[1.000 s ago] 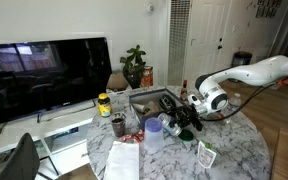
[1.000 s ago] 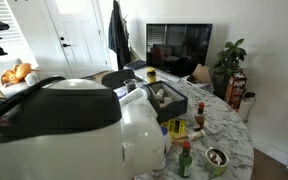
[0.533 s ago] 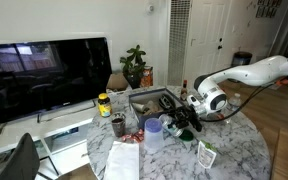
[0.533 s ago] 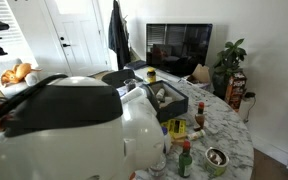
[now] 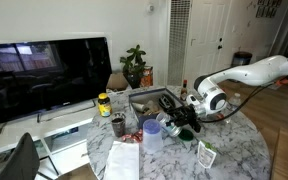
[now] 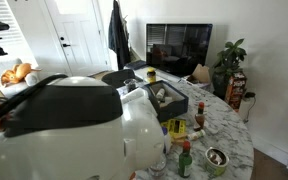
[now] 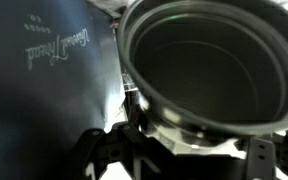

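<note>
- Over the middle of the round marble surface (image 5: 234, 150), the claw (image 5: 187, 120) hangs just beside a dark tray (image 5: 144, 100) and a pale cup (image 5: 154, 128).
- In the wrist view a dark cup (image 7: 214, 60) with a bright metal rim fills the upper right. Its open mouth faces the camera, so its long axis runs roughly along the line of sight, tipped a little to the left.
- The cup lies between the claw's black fingers (image 7: 114, 150), with the dark tray (image 7: 44, 90) bearing script lettering just to its left.
- The claw is still wide open, only a little shut, and it has hold of the cup.
- The white arm (image 5: 249, 72) comes in from the right of an exterior view. It slopes down, bends at the wrist, and the claw points across toward the tray.
- The space around the claw is crowded, with the tray behind it, the pale cup on one side, and a sheet of paper (image 5: 124, 160) and a green packet (image 5: 206, 155) towards the near edge.
- Bare marble shows under the arm, out to the rim of the surface.
</note>
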Robot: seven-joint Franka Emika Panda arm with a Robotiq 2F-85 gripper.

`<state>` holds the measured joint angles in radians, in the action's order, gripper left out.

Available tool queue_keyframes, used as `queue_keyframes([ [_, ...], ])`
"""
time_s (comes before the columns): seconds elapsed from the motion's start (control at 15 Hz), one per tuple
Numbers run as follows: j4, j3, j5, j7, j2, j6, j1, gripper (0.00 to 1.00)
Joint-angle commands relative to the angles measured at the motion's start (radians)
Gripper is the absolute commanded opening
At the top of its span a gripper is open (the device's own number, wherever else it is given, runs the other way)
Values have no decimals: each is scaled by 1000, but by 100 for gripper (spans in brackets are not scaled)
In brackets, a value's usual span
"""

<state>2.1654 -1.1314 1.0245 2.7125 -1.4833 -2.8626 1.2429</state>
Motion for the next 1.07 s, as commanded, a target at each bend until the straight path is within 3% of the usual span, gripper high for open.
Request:
queue_keyframes([
  [0.0, 0, 2, 0, 0, 0, 12, 0, 81],
  [0.27, 0, 5, 0, 0, 0, 24, -1, 81],
  [0.33, 0, 5, 0, 0, 0, 24, -1, 56],
  [0.73, -43, 100, -10, -6, 15, 312, -27, 56],
  [0.93, -79, 149, 9, 24, 39, 379, -69, 56],
  [1.0, -91, 159, 16, 44, 42, 385, -84, 61],
])
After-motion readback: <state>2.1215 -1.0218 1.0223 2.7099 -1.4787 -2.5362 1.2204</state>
